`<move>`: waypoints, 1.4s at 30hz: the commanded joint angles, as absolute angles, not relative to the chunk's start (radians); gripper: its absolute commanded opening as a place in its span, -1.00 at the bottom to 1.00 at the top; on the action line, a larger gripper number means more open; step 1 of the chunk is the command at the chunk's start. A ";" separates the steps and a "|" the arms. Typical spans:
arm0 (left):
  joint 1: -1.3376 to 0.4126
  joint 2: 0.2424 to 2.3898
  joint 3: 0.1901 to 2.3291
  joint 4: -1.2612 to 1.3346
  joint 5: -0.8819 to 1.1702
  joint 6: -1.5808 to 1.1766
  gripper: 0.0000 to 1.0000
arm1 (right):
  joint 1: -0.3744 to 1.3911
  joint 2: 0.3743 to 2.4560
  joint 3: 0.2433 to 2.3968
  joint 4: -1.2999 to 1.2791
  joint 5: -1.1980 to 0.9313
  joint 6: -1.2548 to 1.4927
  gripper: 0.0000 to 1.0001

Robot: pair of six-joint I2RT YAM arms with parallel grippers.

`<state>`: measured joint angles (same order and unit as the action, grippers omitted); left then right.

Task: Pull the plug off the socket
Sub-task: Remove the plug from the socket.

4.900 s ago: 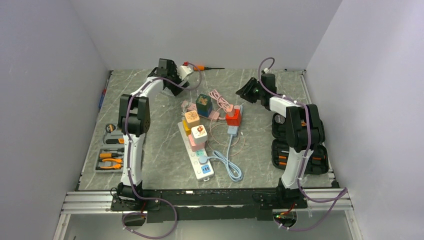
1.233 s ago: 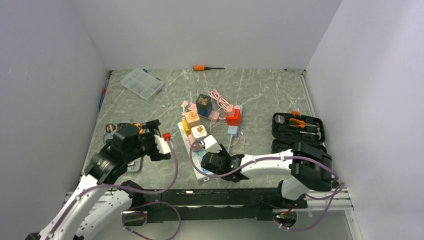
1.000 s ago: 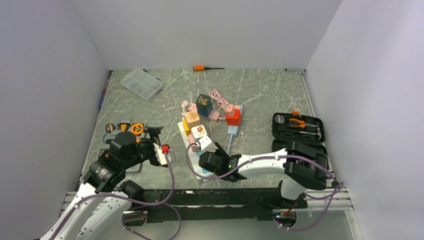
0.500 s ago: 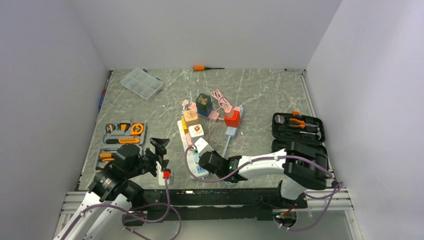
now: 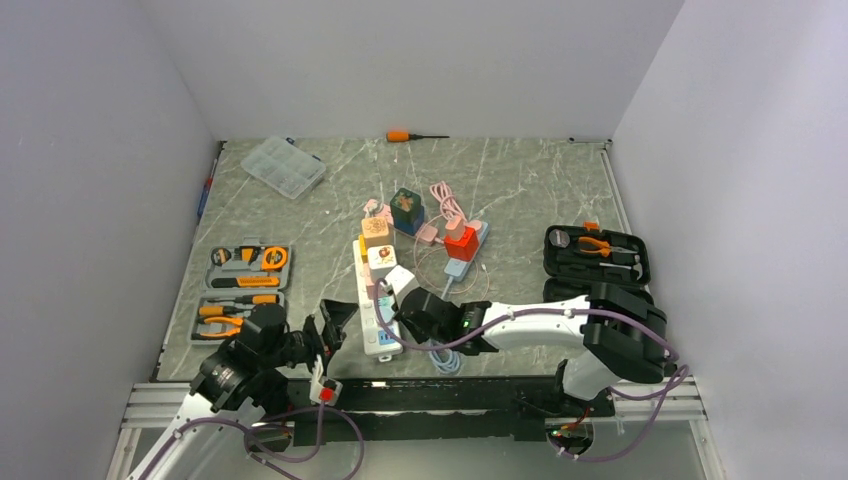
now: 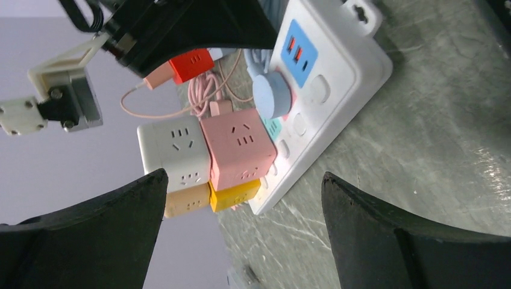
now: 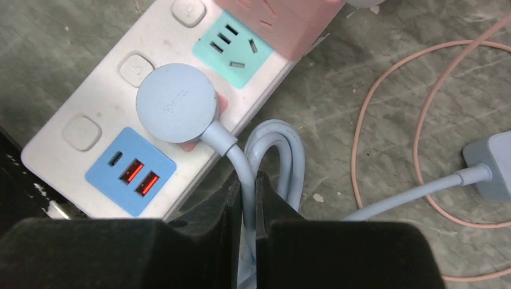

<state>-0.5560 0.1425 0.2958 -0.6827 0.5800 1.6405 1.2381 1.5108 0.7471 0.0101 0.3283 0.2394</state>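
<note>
- right hand (image 7: 247, 201) pinches the grey-blue cord (image 7: 234, 150) just below the round plug (image 7: 175, 103).
- plug sits in the socket (image 7: 101, 96), flat on the tabletop (image 7: 385, 78).
- left hand (image 6: 244, 177) spread wide, beside the socket's end.

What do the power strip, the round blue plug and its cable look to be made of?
The power strip: hard white plastic, smooth, with a soft sheen. The round plug: matte pale-blue plastic, with moulded lettering. The cable: likely a flexible rubbery sheath, same blue, since it bends in a tight loop.
</note>
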 commanded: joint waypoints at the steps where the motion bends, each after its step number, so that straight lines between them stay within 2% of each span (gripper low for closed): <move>1: -0.560 0.175 0.279 -0.690 0.679 1.797 0.97 | 1.159 1.419 0.815 0.181 0.206 0.345 -1.00; 8: -0.560 0.171 0.197 -0.628 0.696 1.880 0.97 | 1.045 1.351 0.800 0.222 0.078 0.415 -1.00; 13: -0.559 0.154 0.056 -0.311 0.750 1.832 0.97 | 1.037 1.364 0.818 0.239 0.029 0.445 -1.00; 18: -0.560 0.230 0.002 -0.028 0.784 1.751 0.97 | 1.035 1.361 0.819 0.255 0.016 0.468 -1.00; 24: -0.560 0.261 0.071 -0.344 0.836 1.896 0.97 | 1.012 1.343 0.798 0.291 0.014 0.511 -1.00; 27: -0.561 0.276 0.071 -0.412 0.835 1.962 0.97 | 0.989 1.338 0.793 0.317 0.006 0.532 -1.00; 31: -0.561 0.318 0.035 -0.246 0.840 1.917 0.97 | 0.976 1.343 0.799 0.328 -0.040 0.543 -1.00; 35: -0.561 0.411 0.066 -0.268 0.833 1.955 0.97 | 0.971 1.348 0.805 0.339 -0.050 0.550 -1.00; 40: -0.561 0.479 0.054 -0.062 0.849 1.864 0.98 | 0.971 1.341 0.790 0.342 -0.047 0.555 -1.00; 42: -0.562 0.494 0.040 0.065 0.859 1.802 0.79 | 0.970 1.346 0.782 0.343 -0.054 0.553 -1.00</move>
